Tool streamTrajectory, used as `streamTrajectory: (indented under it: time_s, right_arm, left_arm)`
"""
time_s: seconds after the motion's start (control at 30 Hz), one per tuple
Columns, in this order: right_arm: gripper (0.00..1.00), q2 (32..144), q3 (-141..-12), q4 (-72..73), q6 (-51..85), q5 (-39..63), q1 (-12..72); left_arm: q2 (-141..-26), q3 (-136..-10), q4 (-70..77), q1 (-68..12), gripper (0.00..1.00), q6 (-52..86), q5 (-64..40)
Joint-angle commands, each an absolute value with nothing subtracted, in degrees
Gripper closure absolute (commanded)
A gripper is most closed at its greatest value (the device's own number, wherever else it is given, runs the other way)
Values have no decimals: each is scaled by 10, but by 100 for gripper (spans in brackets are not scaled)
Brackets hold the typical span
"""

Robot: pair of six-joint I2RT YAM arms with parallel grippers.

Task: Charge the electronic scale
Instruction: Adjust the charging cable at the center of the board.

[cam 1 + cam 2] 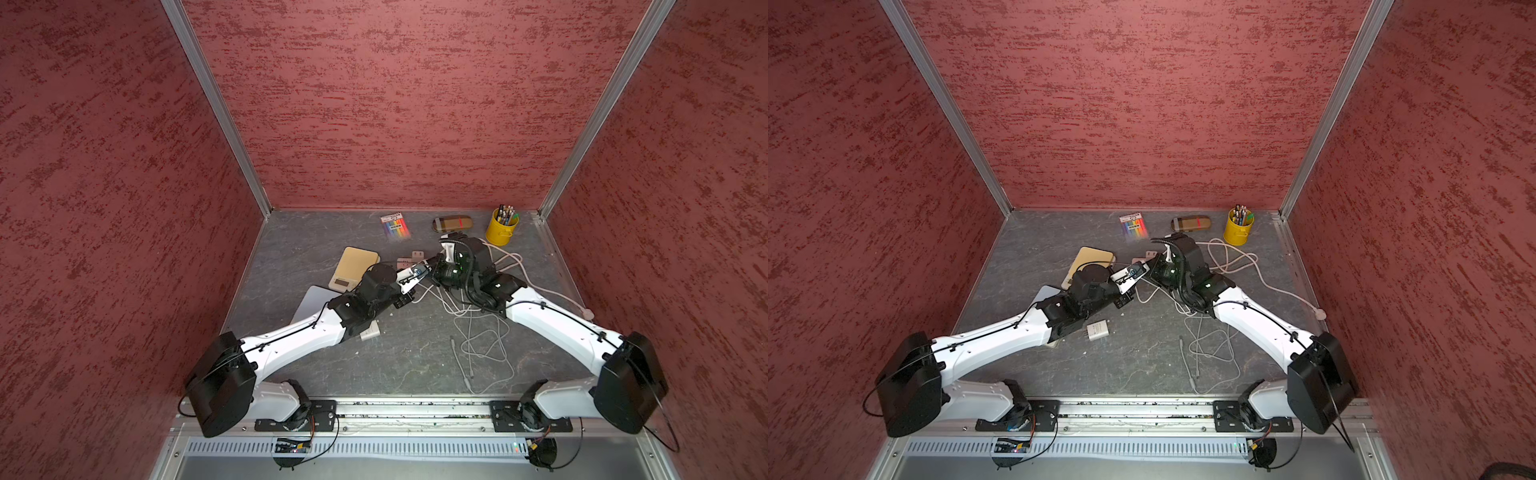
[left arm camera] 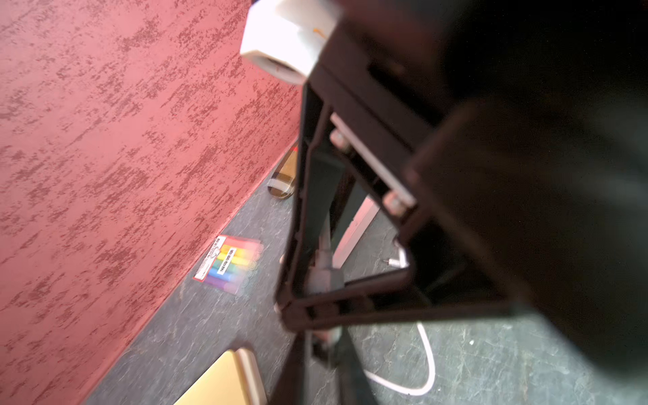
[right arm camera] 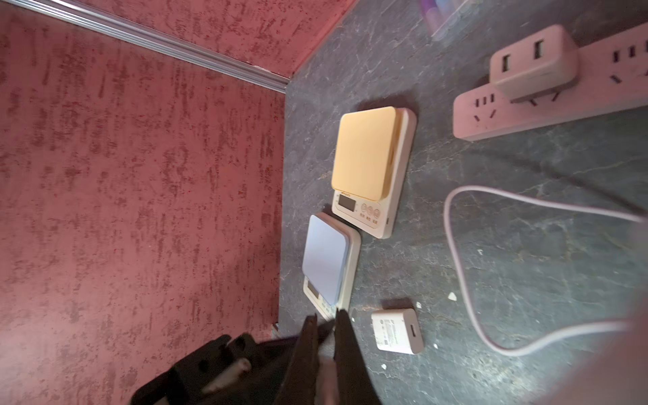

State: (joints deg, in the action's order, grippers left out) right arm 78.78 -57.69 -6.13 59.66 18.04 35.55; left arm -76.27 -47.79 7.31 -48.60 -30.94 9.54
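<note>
right fingers point(image 3: 347, 350) closed on white cable point(image 2: 321, 280), left fingers point(image 1: 411, 277) beside them, state unclear.

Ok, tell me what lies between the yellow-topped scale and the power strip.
Nothing. In the right wrist view, only bare dark tabletop separates the yellow-topped scale from the near end of the power strip; the white cable loops clear of that gap.

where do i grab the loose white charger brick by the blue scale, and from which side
Pinch the charger brick across the two narrow sides flanking its USB port, coming straight down from above. It lies flat on a broad face, so only the edges are open, and that probably leaves the port clear.
</note>
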Motion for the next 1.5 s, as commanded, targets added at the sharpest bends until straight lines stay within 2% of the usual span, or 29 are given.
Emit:
streamTrajectory:
  time_s: [0.0,0.07,0.2,0.27,0.33,0.53,0.8,1.1,1.3,1.47]
  right_arm:
    - [100,787,-586,-53,569,170,360]
    - [100,784,-584,-42,533,168,360]
    - [100,772,-575,-18,472,173,357]
    - [100,765,-565,1,455,186,354]
    - [100,762,-563,9,448,194,352]
    - [100,765,-568,8,446,210,352]
    - [100,769,-557,36,476,239,352]
    - [100,779,-559,50,498,264,352]
    - [100,784,-559,50,502,270,352]
    - [100,789,-558,47,503,275,352]
  left_arm:
    - [-750,-457,58,-494,41,-336,72]
    - [-730,-463,27,-463,37,-276,-23]
    - [-714,-470,21,-331,41,-90,-349]
    - [-723,-469,44,-300,44,-41,-427]
    - [-734,-479,39,-287,47,-23,-459]
    - [-763,-490,56,-276,54,-16,-483]
    - [-779,-500,86,-278,54,-26,-455]
    - [-786,-505,109,-279,64,-37,-442]
    - [-787,-506,120,-280,65,-39,-443]
    - [-790,-510,121,-283,75,-40,-446]
